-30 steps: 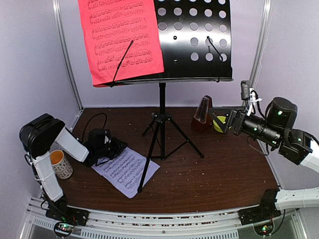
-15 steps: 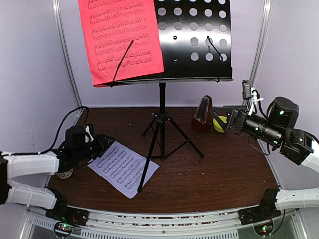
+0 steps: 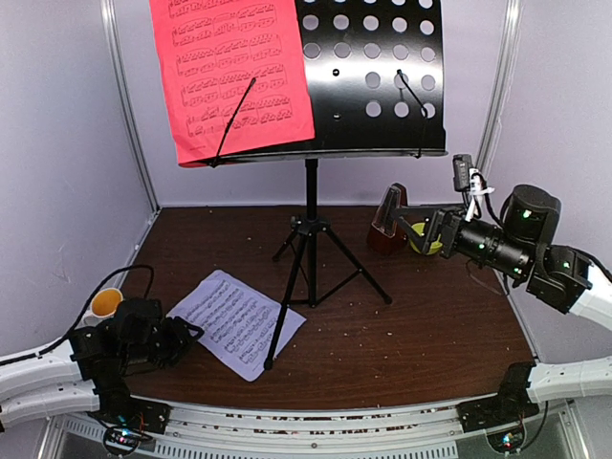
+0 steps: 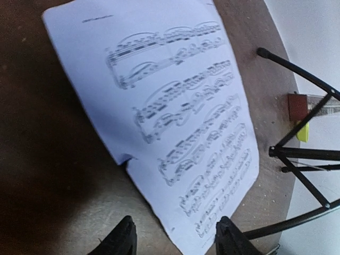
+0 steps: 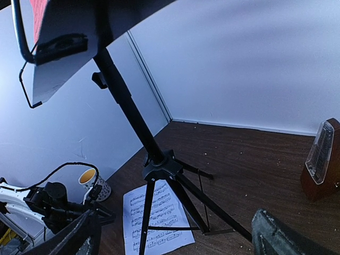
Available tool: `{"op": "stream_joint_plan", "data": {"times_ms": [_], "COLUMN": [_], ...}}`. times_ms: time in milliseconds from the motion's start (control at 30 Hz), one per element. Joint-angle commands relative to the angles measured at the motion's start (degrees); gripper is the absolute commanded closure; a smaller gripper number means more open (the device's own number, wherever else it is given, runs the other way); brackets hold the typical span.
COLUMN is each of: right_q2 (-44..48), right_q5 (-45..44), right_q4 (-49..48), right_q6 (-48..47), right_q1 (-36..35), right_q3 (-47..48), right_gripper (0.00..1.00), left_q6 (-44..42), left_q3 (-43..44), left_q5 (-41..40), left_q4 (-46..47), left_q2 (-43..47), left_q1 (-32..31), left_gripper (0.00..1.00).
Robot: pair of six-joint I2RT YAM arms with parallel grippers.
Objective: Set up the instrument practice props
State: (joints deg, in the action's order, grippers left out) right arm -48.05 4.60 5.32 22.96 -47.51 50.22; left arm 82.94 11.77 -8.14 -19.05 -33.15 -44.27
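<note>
The black music stand (image 3: 373, 76) stands on tripod legs (image 3: 311, 258) at mid table. A red sheet (image 3: 234, 72) rests on its left half under a wire clip. The white sheet (image 3: 239, 323) lies flat on the table by the front leg. My left gripper (image 3: 191, 332) is low at the sheet's near-left edge, open and empty. In the left wrist view the sheet (image 4: 175, 106) has its near corner between the fingers of this gripper (image 4: 175, 236). The brown metronome (image 3: 387, 220) stands at back right. My right gripper (image 3: 426, 232) hovers open and empty beside it.
A patterned mug (image 3: 103, 306) stands at the far left near the left arm. A yellow-green bowl (image 3: 424, 241) sits behind the right gripper. Walls and metal posts close in the back and sides. The right wrist view shows the metronome (image 5: 321, 159) and the mug (image 5: 91, 180).
My left arm has swung down and back to the near-left; its gripper now sits low at the white sheet's edge. My right gripper has stayed almost in place near the metronome.
</note>
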Motion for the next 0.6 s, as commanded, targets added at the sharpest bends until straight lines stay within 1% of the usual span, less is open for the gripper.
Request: {"op": "stream_joint_plan", "data": {"times_ms": [0, 100, 267, 400, 567], "right_q2": [-0.6, -0.8, -0.4, 0.2, 0.7], "right_q5": [1.1, 1.1, 0.9, 0.4, 0.0], "right_q4": [-2.1, -2.2, -2.1, -1.8, -0.9], "right_q6": [0.7, 0.9, 1.3, 1.4, 1.1], "right_q1": [0.3, 0.3, 0.2, 0.3, 0.3], "right_q3": [1.2, 1.4, 1.0, 1.0, 1.4], "right_gripper": [0.01, 0.01, 0.01, 0.01, 0.01], "left_q6": [8.2, 8.4, 8.0, 7.3, 6.2], "left_q3": [-3.8, -4.9, -6.7, -5.8, -3.0], "left_q5": [-4.1, -2.9, -0.8, -0.3, 0.6], "left_q4": [-2.0, 4.1, 20.2, 32.6, 46.8], "left_q2": [-0.1, -5.6, -18.2, -30.0, -42.4], "left_q1": [-0.7, -0.8, -0.8, -0.9, 0.1], "left_gripper": [0.48, 0.49, 0.51, 0.55, 0.64]}}
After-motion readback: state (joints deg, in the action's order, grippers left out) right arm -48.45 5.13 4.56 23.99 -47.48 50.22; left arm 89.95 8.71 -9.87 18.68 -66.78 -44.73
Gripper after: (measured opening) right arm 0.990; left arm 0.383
